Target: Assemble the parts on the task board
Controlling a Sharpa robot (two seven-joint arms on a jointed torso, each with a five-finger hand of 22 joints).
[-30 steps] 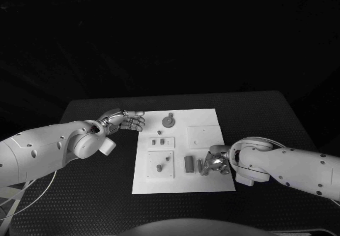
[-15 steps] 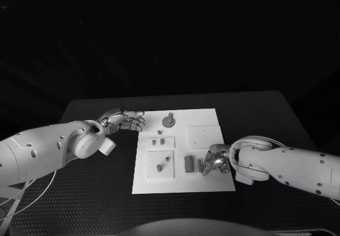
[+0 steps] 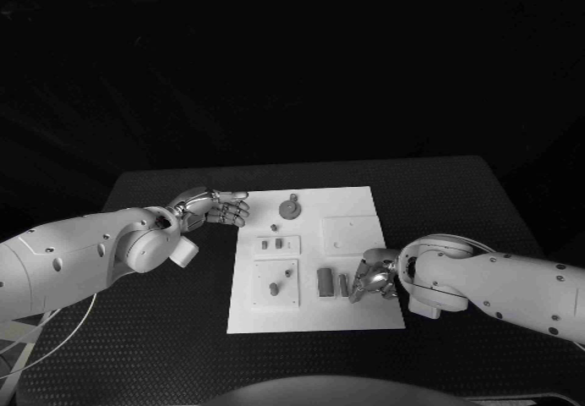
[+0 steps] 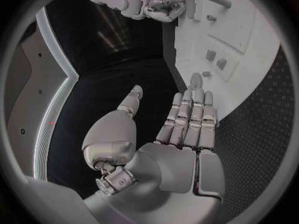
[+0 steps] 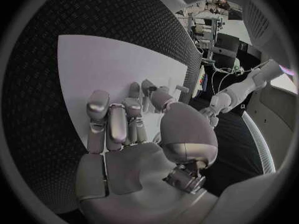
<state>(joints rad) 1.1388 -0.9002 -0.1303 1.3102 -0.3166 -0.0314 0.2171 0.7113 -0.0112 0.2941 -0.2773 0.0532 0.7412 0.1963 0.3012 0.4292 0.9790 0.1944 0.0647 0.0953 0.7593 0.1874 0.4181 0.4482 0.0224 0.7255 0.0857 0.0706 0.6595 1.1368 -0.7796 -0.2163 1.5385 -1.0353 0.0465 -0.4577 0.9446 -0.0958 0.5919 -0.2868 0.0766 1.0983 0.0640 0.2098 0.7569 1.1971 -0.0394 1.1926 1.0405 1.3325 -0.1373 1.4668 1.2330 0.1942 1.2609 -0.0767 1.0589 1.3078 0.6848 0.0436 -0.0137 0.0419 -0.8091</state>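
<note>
White rectangular task board (image 3: 353, 203) lies flat mid-way across the black textured tabletop (image 3: 463, 194). Left hand (image 3: 217, 206) hovers just off the board's far left edge, palm open, fingers (image 4: 187, 119) straight and side by side, holding nothing. Right hand (image 3: 372, 280) sits low over the board's right edge, fingers (image 5: 118, 124) curled beside a small grey upright bar part (image 3: 325, 282); whether they pinch a piece is unclear. Round grey part (image 3: 290, 208) rests near the far edge.

The right hand (image 3: 373, 282) covers part of the task board's (image 3: 353, 203) right edge, hiding any part beneath its fingers.
</note>
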